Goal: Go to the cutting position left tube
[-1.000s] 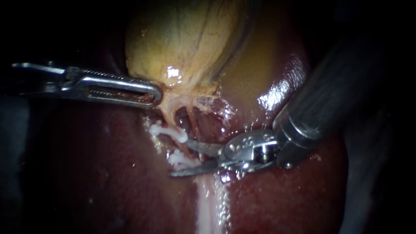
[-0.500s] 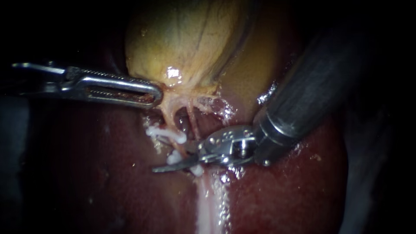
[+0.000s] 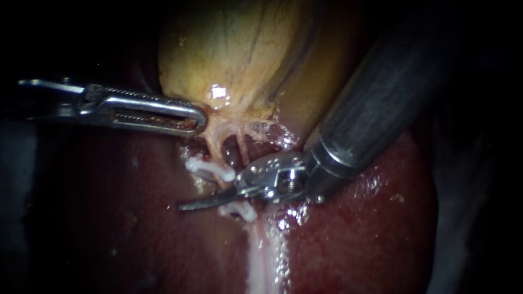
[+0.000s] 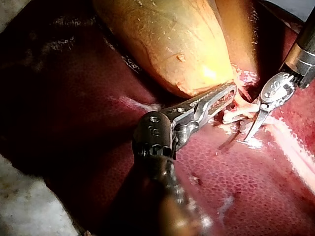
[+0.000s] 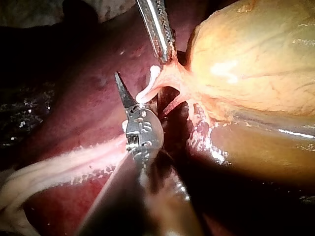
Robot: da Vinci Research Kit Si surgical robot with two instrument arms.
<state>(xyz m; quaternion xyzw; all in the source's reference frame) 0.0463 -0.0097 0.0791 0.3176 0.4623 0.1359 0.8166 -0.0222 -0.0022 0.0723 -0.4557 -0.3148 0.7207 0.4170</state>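
Since a second ago my right instrument (image 3: pixel 210 200) had advanced; its end effector stood narrowly open astride the pale left tube (image 3: pixel 213 148), white clips (image 3: pixel 210 169) beside each blade. My left instrument (image 3: pixel 199 117) clamped the gallbladder (image 3: pixel 234 54).

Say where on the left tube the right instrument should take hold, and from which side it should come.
Probably take the left tube on the bare stretch between its two white clips, coming from the right, across it. The left instrument holds the gallbladder neck taut, so the tube looks stretched and exposed above the liver.
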